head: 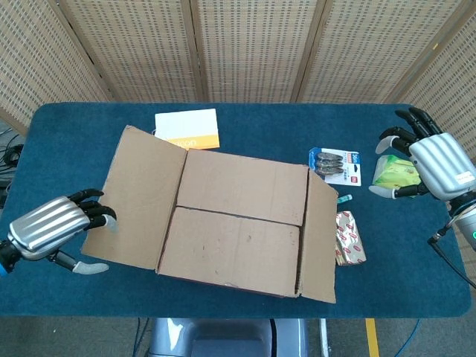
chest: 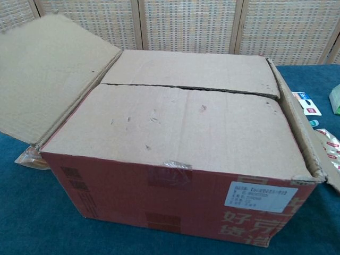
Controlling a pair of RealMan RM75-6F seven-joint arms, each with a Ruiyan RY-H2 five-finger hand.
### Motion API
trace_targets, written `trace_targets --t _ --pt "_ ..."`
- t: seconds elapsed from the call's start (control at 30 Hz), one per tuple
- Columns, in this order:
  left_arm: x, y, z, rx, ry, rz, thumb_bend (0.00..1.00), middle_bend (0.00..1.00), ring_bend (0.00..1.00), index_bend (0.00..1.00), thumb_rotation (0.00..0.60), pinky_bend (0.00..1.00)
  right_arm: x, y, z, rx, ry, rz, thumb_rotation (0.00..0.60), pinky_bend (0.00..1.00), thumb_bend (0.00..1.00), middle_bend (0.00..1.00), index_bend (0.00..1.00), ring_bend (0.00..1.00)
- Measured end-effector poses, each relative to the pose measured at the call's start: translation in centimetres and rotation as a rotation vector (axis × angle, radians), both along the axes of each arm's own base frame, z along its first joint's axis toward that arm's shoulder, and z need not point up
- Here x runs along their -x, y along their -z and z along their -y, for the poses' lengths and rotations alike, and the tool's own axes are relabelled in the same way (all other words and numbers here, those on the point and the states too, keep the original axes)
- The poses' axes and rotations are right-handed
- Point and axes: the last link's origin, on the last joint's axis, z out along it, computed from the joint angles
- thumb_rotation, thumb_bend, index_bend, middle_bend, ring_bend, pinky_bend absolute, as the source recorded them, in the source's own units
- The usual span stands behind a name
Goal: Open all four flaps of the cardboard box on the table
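The cardboard box [head: 238, 223] stands mid-table, red-printed on its front side [chest: 175, 202]. Its left flap [head: 141, 197] lies folded out almost flat to the left, and it also rises at the left of the chest view [chest: 48, 74]. The right flap [head: 320, 238] slopes outward and down. The far top flap [head: 242, 186] and the near top flap [head: 230, 249] lie closed and meet at a seam. My left hand [head: 52, 227] sits at the left flap's outer edge, with its fingertips [head: 100, 214] at that edge and nothing gripped. My right hand [head: 435, 163] hovers at the far right, fingers spread.
A green packet [head: 398, 172] lies by my right hand. A blister pack [head: 336, 165] and a snack packet [head: 349, 238] lie right of the box. A white-and-orange booklet [head: 187, 130] lies behind it. Another packet [chest: 29, 156] peeks from under the left flap.
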Motion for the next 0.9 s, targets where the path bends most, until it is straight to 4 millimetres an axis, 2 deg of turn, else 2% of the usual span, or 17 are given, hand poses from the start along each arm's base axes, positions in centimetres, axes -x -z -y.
trace_targets --t 0.3,0.47,0.63,0.9 --pt "2.9 -1.0 1.3 -0.007 -0.090 0.008 0.03 0.31 0.31 0.36 0.086 0.11 0.0 0.4 0.1 -0.007 0.003 -0.002 0.390 0.02 0.03 0.32 0.39 0.07" --pt "3.4 -0.2 1.0 0.012 -0.124 0.065 0.02 0.28 0.31 0.32 0.082 0.11 0.1 0.7 0.1 -0.011 0.006 -0.010 0.388 0.02 0.03 0.32 0.39 0.07" --pt "3.2 1.1 -0.1 0.042 -0.140 0.074 0.02 0.22 0.28 0.25 0.080 0.11 0.3 1.0 -0.2 -0.014 0.008 -0.019 0.391 0.02 0.03 0.32 0.39 0.07" --pt "1.1 4.0 -2.7 0.091 -0.133 0.065 0.01 0.20 0.26 0.24 0.081 0.11 0.7 1.8 -0.8 -0.025 0.015 -0.039 0.389 0.02 0.03 0.30 0.35 0.07"
